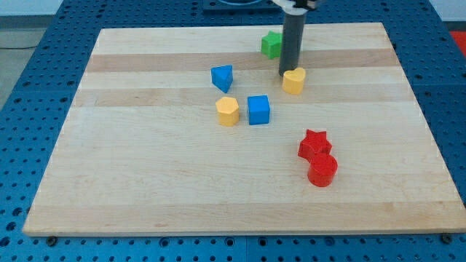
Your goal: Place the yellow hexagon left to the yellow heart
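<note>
Nearest the view's bottom: a red cylinder (322, 170), touching a red star (314, 144) just above it, on the board's right half.
Board: one pale wooden board (145, 189) on a blue pegboard table (22, 87); it carries all seven blocks and I see no tray or bin on it.
Task's thing: the yellow hexagon (227, 110) sits near the board's middle, well apart from the yellow heart (293, 81) and to its lower left in the view.
Beside the hexagon: a blue cube (258, 110) just to its right, with a narrow gap between them.
Above the hexagon: a blue triangular block (222, 77), near it but apart.
Top of the board: a green block (271, 44), shape unclear, partly behind my rod.
My tip (288, 73): touching or just at the heart's upper-left edge, between the heart and the green block.
Pincer: my arm carries only the rod, so there is nothing spread or pressed together to report.
Count: two yellow, two blue, two red, one green.
</note>
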You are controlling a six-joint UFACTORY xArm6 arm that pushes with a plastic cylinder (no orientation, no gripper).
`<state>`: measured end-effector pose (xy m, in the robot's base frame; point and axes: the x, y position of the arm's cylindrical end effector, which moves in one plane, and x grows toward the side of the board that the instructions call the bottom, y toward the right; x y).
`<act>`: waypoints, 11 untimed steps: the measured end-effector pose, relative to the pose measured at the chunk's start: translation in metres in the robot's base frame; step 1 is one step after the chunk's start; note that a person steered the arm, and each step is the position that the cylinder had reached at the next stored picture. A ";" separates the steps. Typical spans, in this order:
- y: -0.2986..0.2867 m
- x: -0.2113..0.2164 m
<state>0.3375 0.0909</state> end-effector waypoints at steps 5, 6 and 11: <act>-0.071 0.029; -0.099 0.046; -0.132 0.104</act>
<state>0.4410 -0.0407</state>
